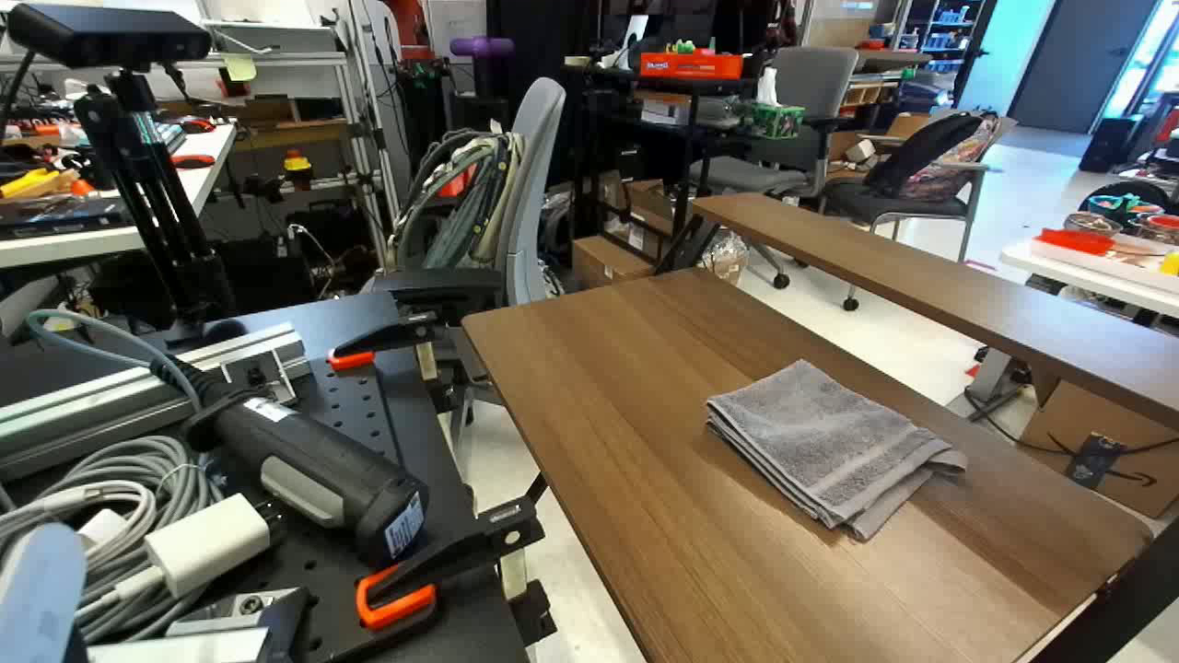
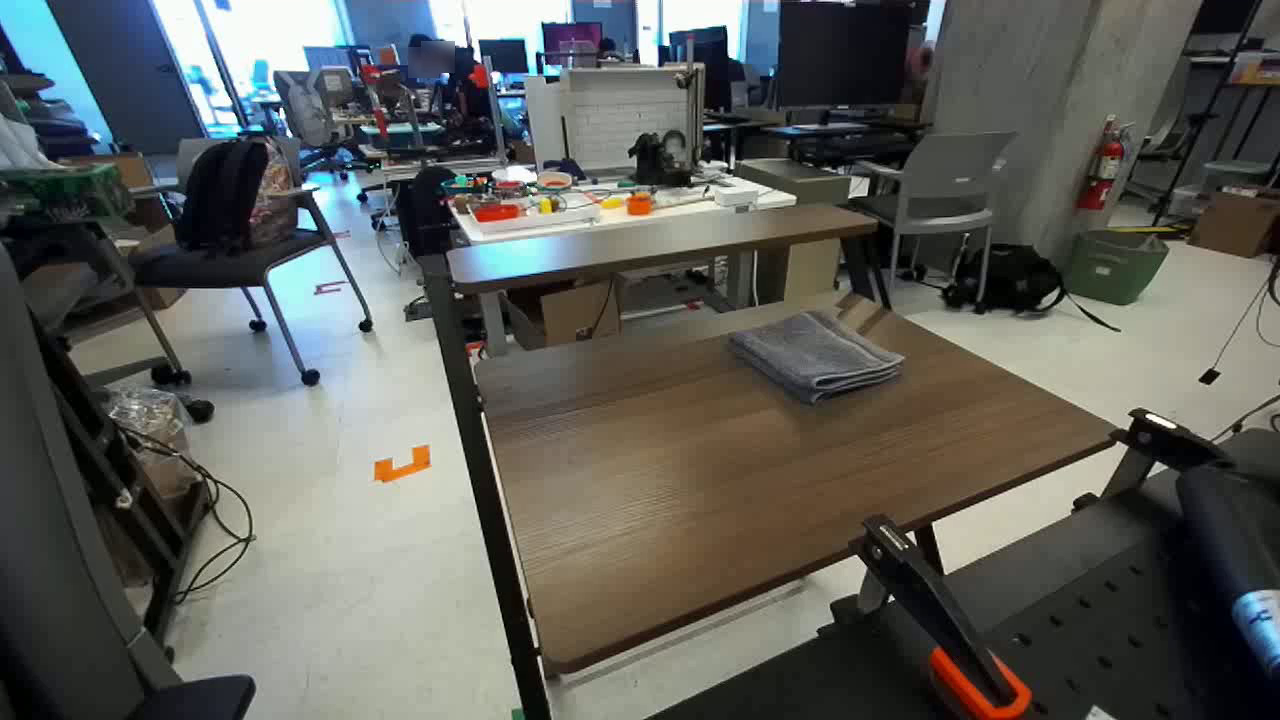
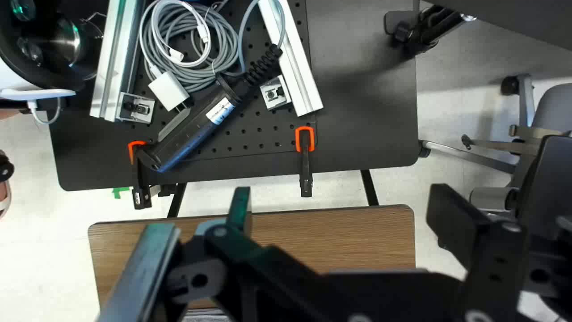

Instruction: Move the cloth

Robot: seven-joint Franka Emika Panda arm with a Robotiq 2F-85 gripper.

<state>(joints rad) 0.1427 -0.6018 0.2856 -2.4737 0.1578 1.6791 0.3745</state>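
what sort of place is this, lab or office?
Likely a robotics lab or workshop: tripod-mounted camera, orange-tipped clamps on a perforated black worktop, monitors in the background.

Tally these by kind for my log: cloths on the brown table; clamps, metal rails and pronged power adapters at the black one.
Grey folded cloth: 1
Orange-tipped clamps: 2
Metal rails: 2
White power adapter: 1
Total: 6

cloth (image 1: pixel 834 442): 1 | clamps (image 3: pixel 306 156): 2 | metal rails (image 3: pixel 292 60): 2 | white adapter (image 3: pixel 169 91): 1
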